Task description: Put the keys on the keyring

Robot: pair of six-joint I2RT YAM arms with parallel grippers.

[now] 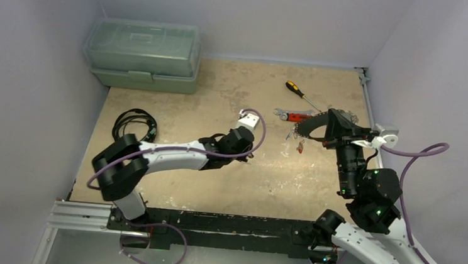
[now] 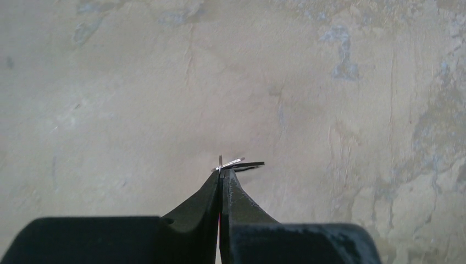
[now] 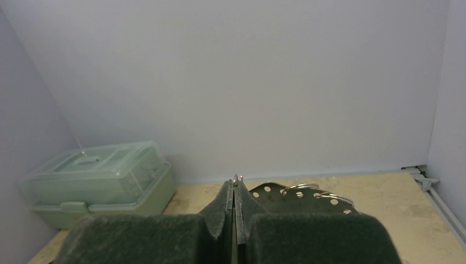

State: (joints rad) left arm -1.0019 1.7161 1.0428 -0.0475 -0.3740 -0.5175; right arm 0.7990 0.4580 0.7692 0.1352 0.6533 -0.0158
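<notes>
My left gripper (image 2: 221, 169) points down at the table top and is shut on one of the keys (image 2: 242, 163). A thin silver ring and a flat blade stick out past its tips. In the top view this gripper (image 1: 242, 158) is at the table's middle. My right gripper (image 3: 237, 181) is shut on the keyring (image 3: 299, 197), a perforated silvery band carrying small rings. It holds the keyring (image 1: 308, 124) above the right side of the table. More keys (image 1: 294, 137) dangle below it, one with a red tag (image 1: 299, 148).
A red-handled wrench (image 1: 292, 116) and a yellow-and-black screwdriver (image 1: 298, 91) lie behind the right gripper. A green toolbox (image 1: 143, 55) stands at the back left corner, and it also shows in the right wrist view (image 3: 99, 184). A coiled black cable (image 1: 132, 123) lies at the left.
</notes>
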